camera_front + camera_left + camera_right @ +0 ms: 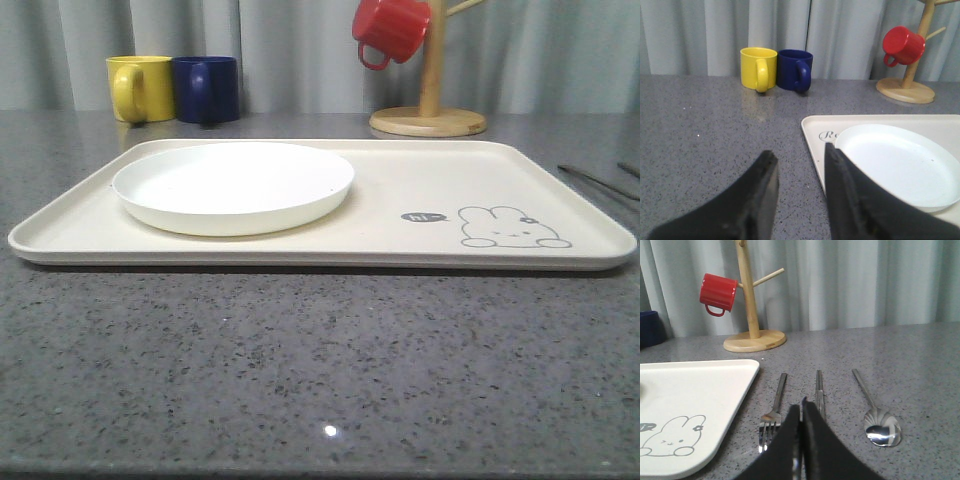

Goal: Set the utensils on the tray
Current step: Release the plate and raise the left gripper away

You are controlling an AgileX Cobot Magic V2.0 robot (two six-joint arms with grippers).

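The cream tray (400, 200) with a grey rabbit drawing lies across the grey table, a round white plate (233, 185) on its left half. To the right of the tray (690, 390) three utensils lie side by side on the table: a fork (772, 415), flat chopsticks (818, 387) and a spoon (877, 415). My right gripper (801, 404) hangs shut just short of them, between fork and chopsticks, with nothing visibly in it. My left gripper (800, 150) is open over the table by the tray's left edge (812, 135), empty. Thin utensil handles (598, 181) show at the far right.
A yellow mug (140, 88) and a dark blue mug (207, 88) stand behind the tray at the back left. A wooden mug tree (430, 100) carrying a red mug (390, 30) stands at the back right. Curtains close off the rear.
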